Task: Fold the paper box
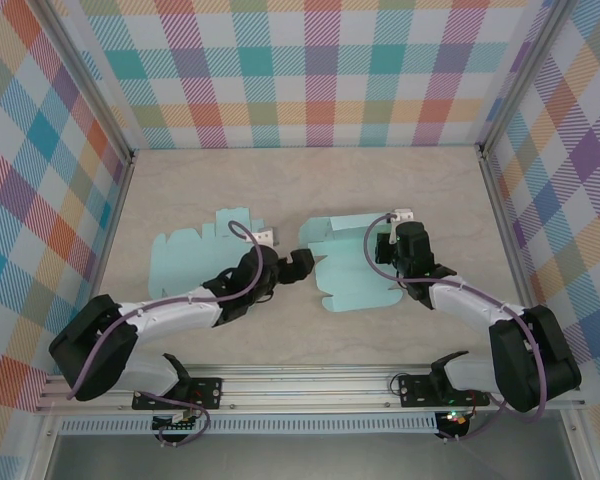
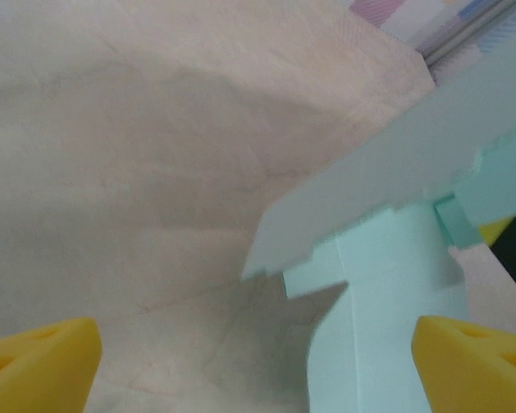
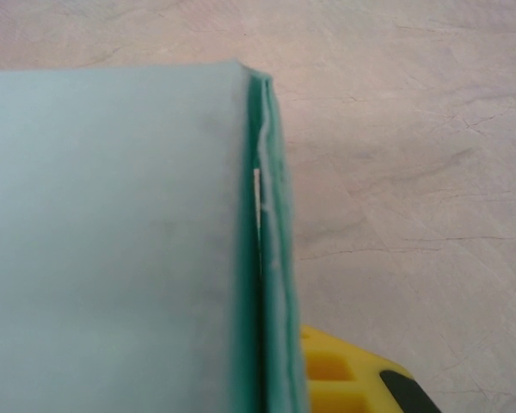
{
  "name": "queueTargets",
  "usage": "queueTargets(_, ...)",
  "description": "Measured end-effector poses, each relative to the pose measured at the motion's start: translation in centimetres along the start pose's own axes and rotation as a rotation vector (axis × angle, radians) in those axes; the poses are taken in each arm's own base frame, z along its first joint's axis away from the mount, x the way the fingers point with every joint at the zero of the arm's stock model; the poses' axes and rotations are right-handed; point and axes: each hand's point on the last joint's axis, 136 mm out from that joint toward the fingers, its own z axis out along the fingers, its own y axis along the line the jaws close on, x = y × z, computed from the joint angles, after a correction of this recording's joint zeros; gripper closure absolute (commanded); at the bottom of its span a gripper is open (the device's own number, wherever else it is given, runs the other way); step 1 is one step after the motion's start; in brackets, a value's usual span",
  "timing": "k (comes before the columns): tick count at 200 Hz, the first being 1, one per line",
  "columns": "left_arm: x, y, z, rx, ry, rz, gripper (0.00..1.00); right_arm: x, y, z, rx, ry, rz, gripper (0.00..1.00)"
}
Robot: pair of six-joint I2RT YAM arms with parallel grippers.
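Clamping the paper box (image 1: 345,275) wall are the right jaws; the left jaws stand apart.

top external: high, looking down on table (image 1: 310,170) | wrist views: low, very close, both on paper box (image 1: 345,285)

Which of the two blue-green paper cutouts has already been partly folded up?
The right-hand sheet: its far flap is raised off the table, while the left-hand sheet lies completely flat.
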Motion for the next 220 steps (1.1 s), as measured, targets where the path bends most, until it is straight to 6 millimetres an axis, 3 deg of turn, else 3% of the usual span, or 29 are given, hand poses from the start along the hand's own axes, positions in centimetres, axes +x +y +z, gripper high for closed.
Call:
queueTargets(28,2.7,-1.6,0.7,0.056,0.062,0.005,0.14,0.0,0.0,0.0,0.0,0.0,0.0,1.0)
queueTargets(59,4.2,-1.6,2.2,0.055,0.101,0.012,0.15,0.0,0.0,0.0,0.0,0.0,0.0,1.0)
queueTargets(116,1.6,-4.9,4.1,0.105,0.038,0.034,0.19,0.0,0.0,0.0,0.0,0.0,0.0,1.0)
queueTargets(167,0.8,-4.7,4.8,0.076,0.005,0.047,0.18,0.0,0.0,0.0,0.0,0.0,0.0,1.0)
queueTargets(193,0.6,-5.0,4.9,0.079,0.003,0.052,0.31,0.0,0.0,0.0,0.0,0.0,0.0,1.0)
queueTargets(220,0.3,-5.9,5.2,0.103,0.003,0.066,0.35,0.0,0.0,0.0,0.0,0.0,0.0,1.0)
